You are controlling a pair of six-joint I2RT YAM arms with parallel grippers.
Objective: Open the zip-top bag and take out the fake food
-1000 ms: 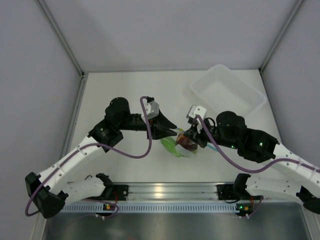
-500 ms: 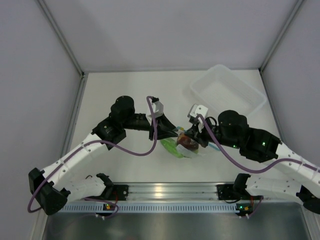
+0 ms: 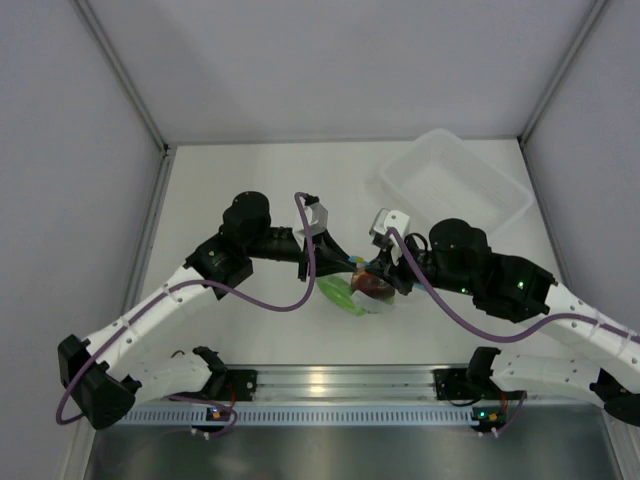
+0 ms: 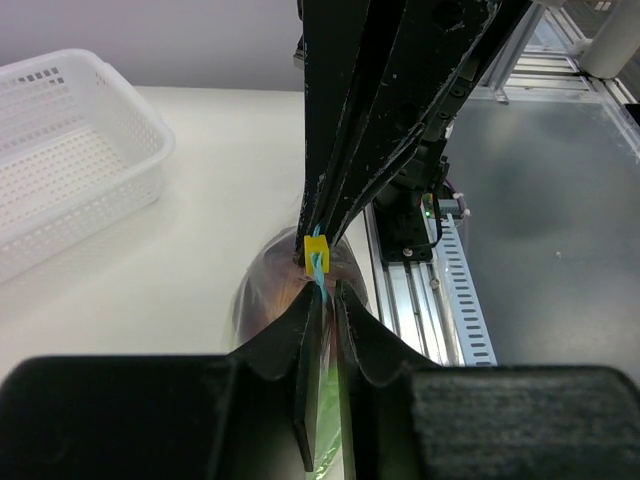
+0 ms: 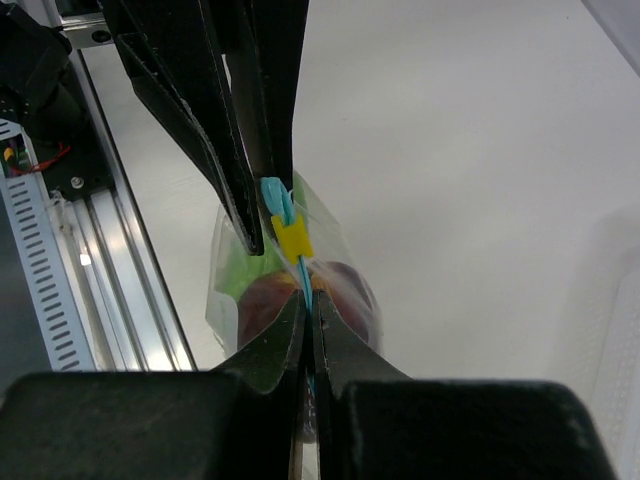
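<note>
Right wrist view: the right gripper [image 5: 308,308] is clamped on the blue zipper strip [image 5: 276,196] of the zip-top bag [image 5: 226,285]; facing it, the left gripper [image 4: 322,305] is closing on the same strip; a yellow slider [image 5: 293,240] sits between the two sets of fingertips; the bag bulges below both grippers with the fake food [image 5: 266,298] inside, dark red and green showing; a white tray [image 3: 447,134] lies well beyond the right gripper.
</note>
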